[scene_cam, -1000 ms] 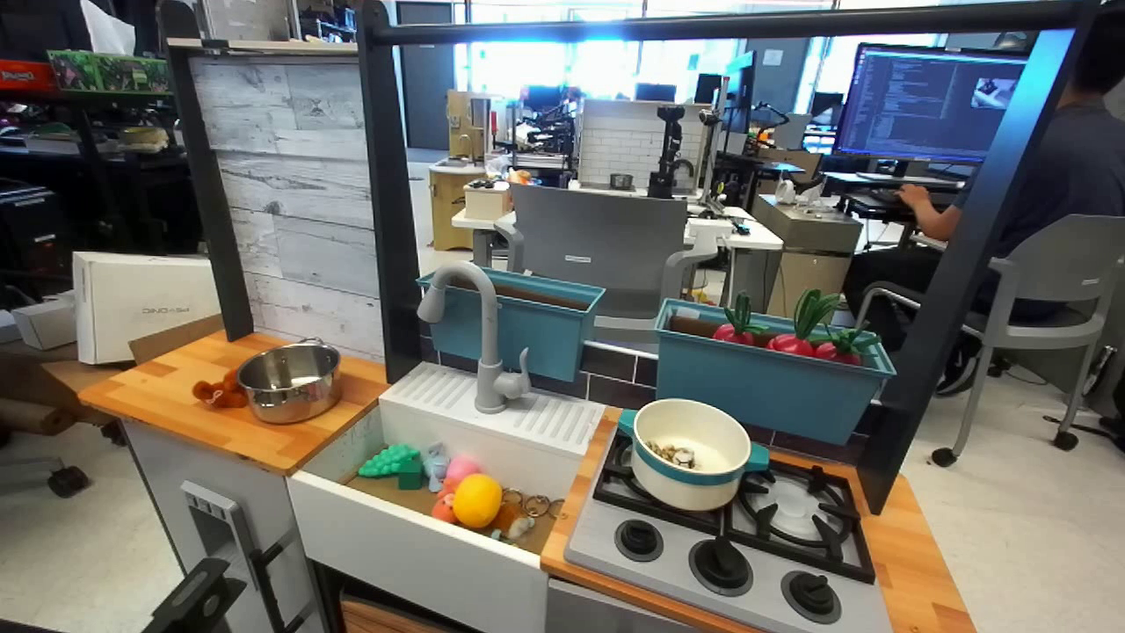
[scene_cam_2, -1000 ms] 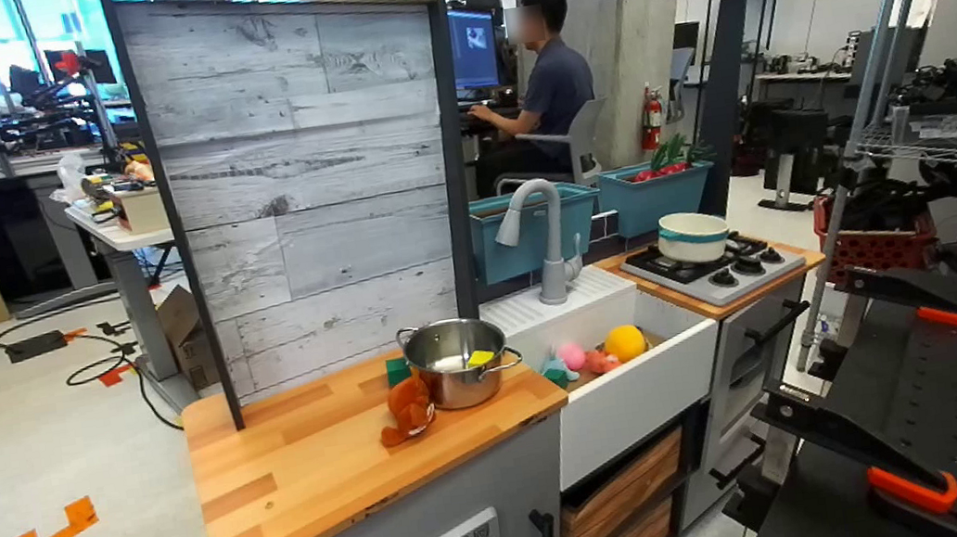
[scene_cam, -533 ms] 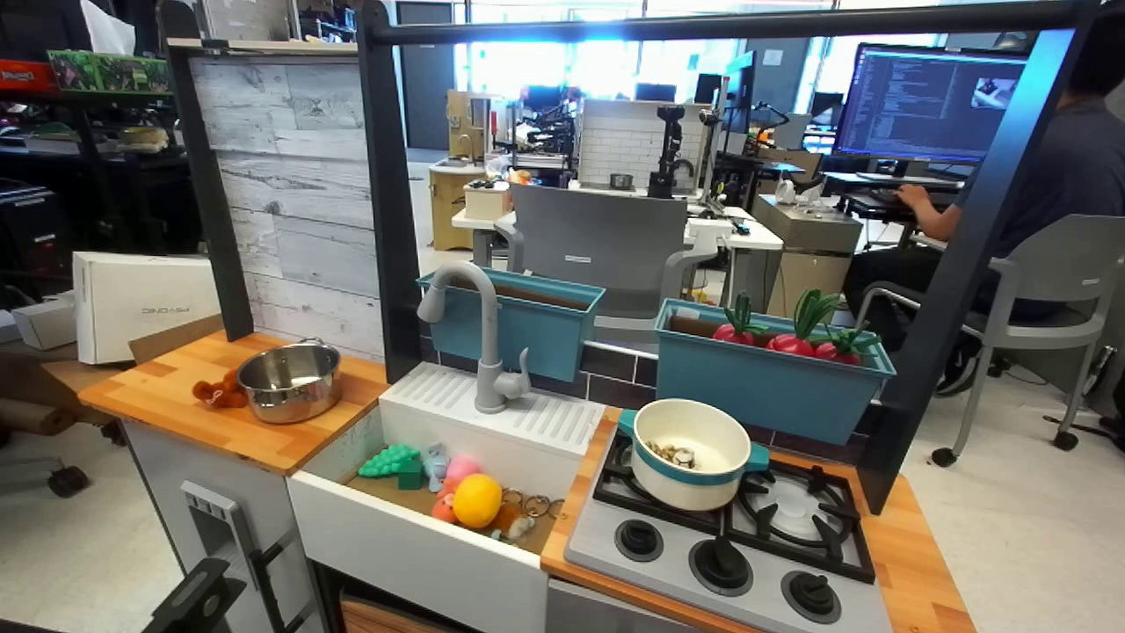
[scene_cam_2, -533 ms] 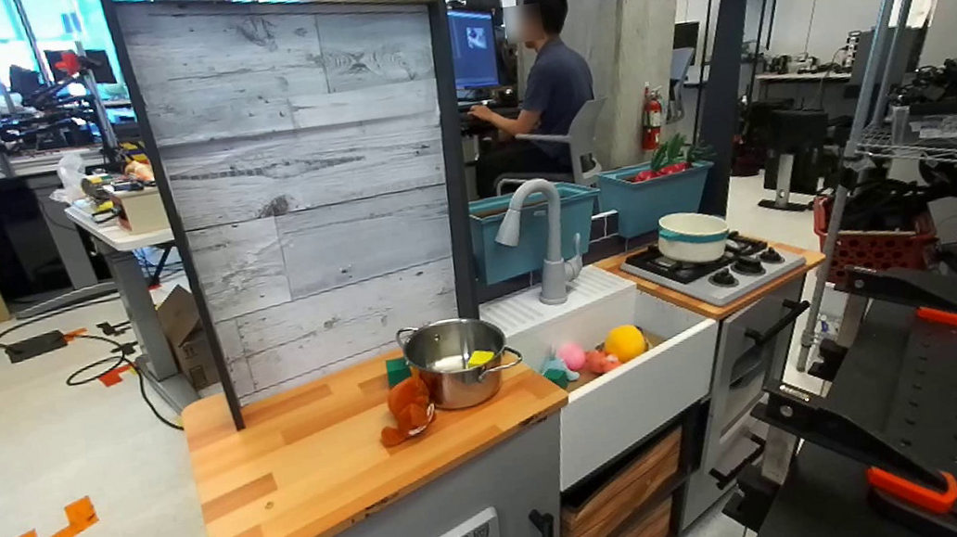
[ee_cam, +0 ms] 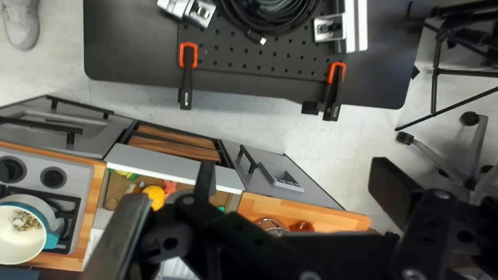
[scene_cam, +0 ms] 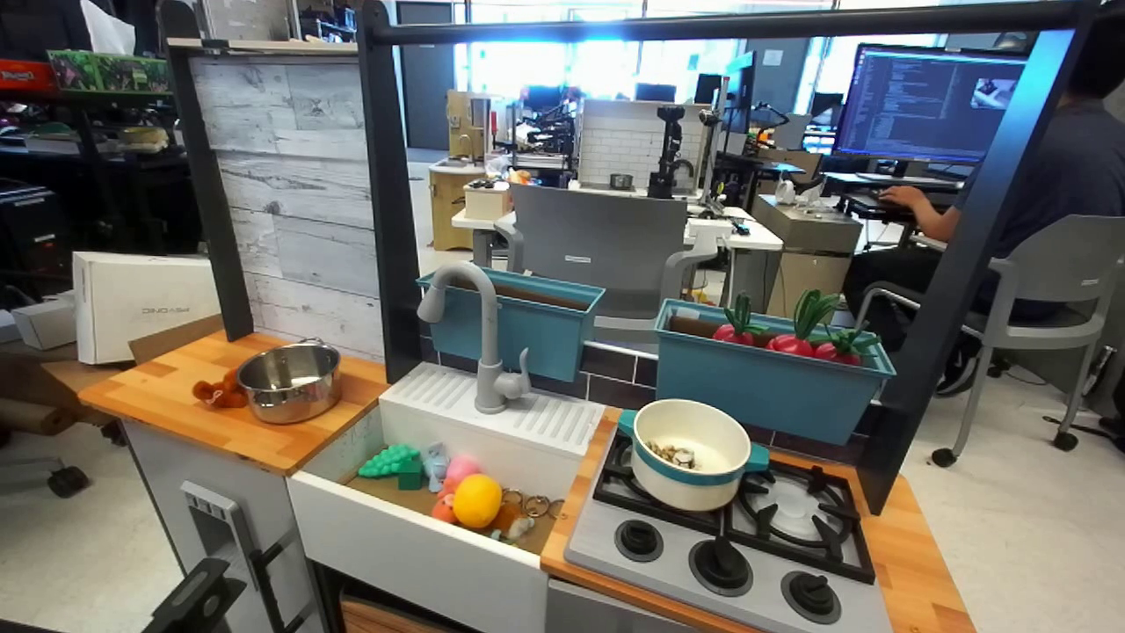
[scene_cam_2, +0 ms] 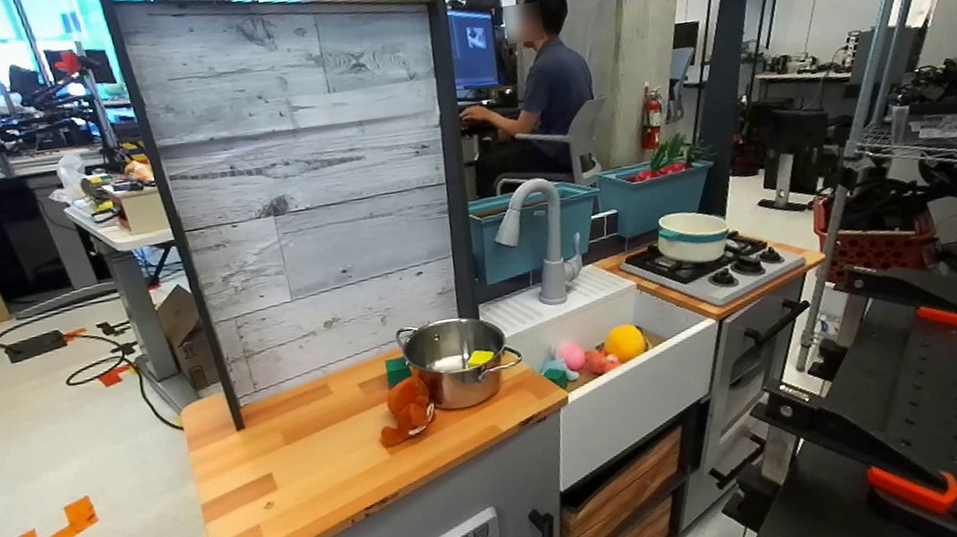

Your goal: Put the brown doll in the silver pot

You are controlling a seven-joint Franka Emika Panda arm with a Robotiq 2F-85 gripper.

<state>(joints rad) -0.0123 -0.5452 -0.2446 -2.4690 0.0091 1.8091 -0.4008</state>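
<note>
The brown doll (scene_cam: 220,393), a reddish-brown soft toy, lies on the wooden counter right beside the silver pot (scene_cam: 294,397). In an exterior view the doll (scene_cam_2: 409,409) seems to lean against the side of the shiny pot (scene_cam_2: 467,388), and a yellow piece (scene_cam_2: 480,358) shows inside the pot. In the wrist view the doll (ee_cam: 302,226) and pot (ee_cam: 277,232) are partly hidden behind the gripper's body. My gripper (ee_cam: 292,167) is open and empty, its fingers wide apart, high above and away from the counter.
A green block (scene_cam_2: 398,372) stands behind the doll. The sink (scene_cam: 413,545) holds several toys and a yellow-orange ball (scene_cam: 477,501). A tall faucet (scene_cam: 488,334) and a cream pot (scene_cam: 690,466) on the stove stand farther along. A black table (ee_cam: 132,50) carries orange-tipped clamps (ee_cam: 186,77).
The doll and pot have not moved. A small dark shape has come in at the top right edge of an exterior view. The seated person's hand has shifted slightly.
</note>
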